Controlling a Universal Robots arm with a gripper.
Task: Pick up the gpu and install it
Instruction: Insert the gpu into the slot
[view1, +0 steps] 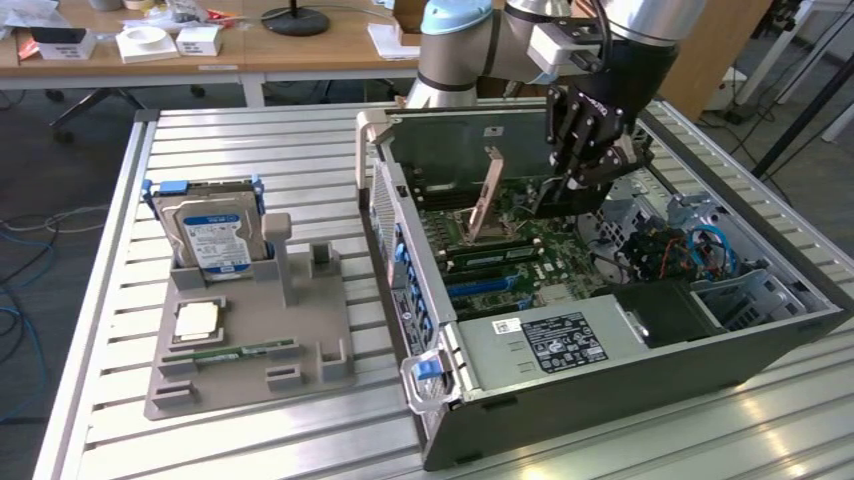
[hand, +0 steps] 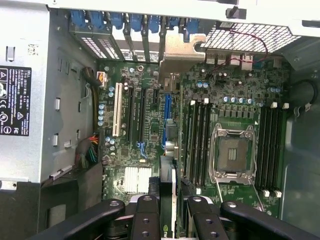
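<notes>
Gpu (hand: 167, 192) on edge, clamped in claw (hand: 171, 217), long axis in line with blue slot (hand: 167, 107) beneath.

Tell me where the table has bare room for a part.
Bare table slats lie beyond the hard drive, and a narrow strip between the parts holder and the computer case. Inside the case is crowded: the gripper holds the gpu.

My silver arm (view1: 461, 45) reaches over and down, black gripper (view1: 579, 178) pointing downward, its fingers (hand: 145, 220) clamped on either side of the gpu (view1: 558, 203).
</notes>
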